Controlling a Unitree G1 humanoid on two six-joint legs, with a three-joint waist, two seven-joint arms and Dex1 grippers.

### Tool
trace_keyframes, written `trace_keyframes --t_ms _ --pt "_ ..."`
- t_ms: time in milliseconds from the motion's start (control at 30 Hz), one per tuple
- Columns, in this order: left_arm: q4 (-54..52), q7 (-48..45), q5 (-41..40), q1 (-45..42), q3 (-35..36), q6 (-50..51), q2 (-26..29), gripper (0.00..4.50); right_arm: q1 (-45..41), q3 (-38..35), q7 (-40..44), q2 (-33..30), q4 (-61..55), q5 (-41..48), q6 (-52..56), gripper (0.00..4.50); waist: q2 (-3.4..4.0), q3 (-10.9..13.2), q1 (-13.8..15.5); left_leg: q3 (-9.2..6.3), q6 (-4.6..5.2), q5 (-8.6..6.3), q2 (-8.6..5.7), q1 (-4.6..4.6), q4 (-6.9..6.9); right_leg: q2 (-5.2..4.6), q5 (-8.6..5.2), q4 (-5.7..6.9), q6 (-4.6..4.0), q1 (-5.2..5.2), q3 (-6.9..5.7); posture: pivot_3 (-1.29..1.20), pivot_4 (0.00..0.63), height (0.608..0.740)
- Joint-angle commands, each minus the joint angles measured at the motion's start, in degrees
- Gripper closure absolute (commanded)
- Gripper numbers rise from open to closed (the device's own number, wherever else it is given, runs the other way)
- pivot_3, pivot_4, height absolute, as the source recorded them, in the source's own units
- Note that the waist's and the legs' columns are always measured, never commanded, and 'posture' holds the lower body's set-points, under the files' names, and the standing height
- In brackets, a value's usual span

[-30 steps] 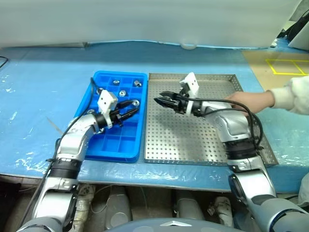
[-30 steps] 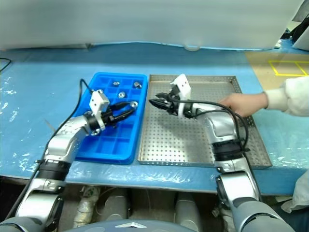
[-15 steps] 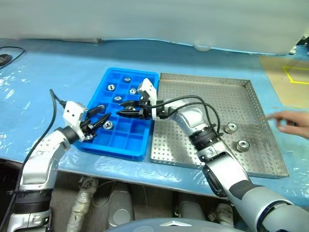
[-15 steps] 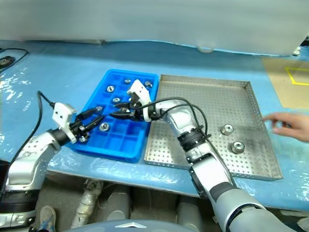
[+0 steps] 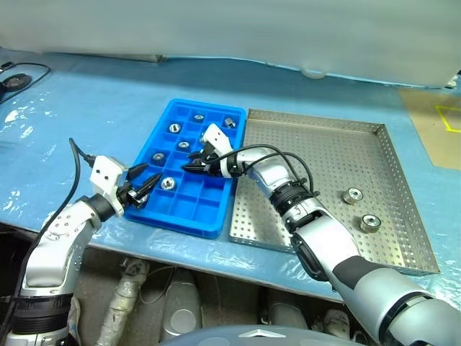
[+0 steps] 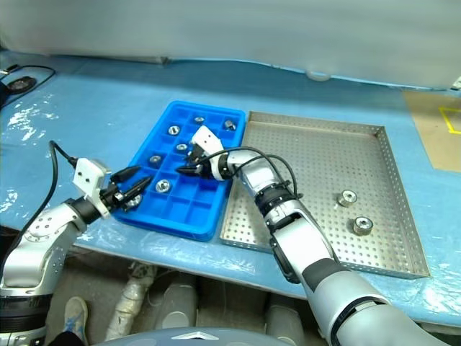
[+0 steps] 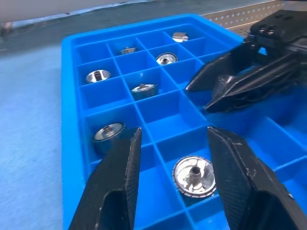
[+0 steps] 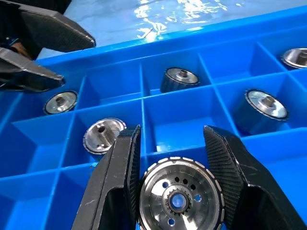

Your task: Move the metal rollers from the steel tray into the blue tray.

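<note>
Right gripper [image 5: 189, 167] is positioned over the blue tray [image 5: 216, 216]. Two metal rollers [image 5: 353, 195] are seen in the steel tray [image 5: 324, 128] (right half).

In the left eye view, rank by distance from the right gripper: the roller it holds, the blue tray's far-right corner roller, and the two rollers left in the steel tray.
1. Held roller, between the right gripper's fingers.
2. Corner roller, blue tray far right.
3. Steel tray rollers, near its right rim; the farther-back one is slightly closer.

Steel tray [image 5: 317, 180] mostly bare, blue tray [image 5: 148, 148] crowded — both grippers.
</note>
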Motion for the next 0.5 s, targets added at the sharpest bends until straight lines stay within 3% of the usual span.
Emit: trace_keyframes --t_ms 33,67,300,500 --pt "0.2 -0.9 -0.1 -2.1 -1.2 -0.7 0.3 2.26 -1.0 -1.9 -0.9 0.4 0.3 -0.3 -1.5 2.81 0.0 0.0 -0.1 -0.03 -0.02 0.01 0.0 0.0 0.0 0.0 0.0 0.02 0.0 0.0 -0.02 0.35 0.15 0.74" --pt "0.9 -1.2 0.2 -2.8 -1.8 -0.8 0.4 2.26 -0.9 -2.2 -1.2 0.3 0.4 -0.4 -1.5 2.81 0.0 0.0 -0.1 -0.04 -0.03 0.02 0.0 0.0 0.01 0.0 0.0 0.03 0.0 0.01 -0.02 0.35 0.15 0.74" --pt "5.9 -4.1 0.6 -9.0 -5.6 -1.8 -0.2 2.26 1.1 -4.4 -2.4 -1.1 -2.9 -0.2 -0.5 0.46 0.01 0.0 -0.2 -0.29 -0.14 0.09 0.0 -0.02 0.09 0.0 0.0 0.08 -0.03 0.18 -0.29 0.24 0.15 0.74" --pt "13.8 -8.3 1.8 -16.4 -11.2 -4.3 -3.3 2.26 5.5 -8.8 -6.3 -6.8 -11.3 1.2 3.5 0.46 0.0 0.0 -0.6 -0.43 -0.25 0.17 -0.02 0.0 0.26 -0.04 -0.01 0.13 -0.04 0.4 -0.41 0.09 0.15 0.74"
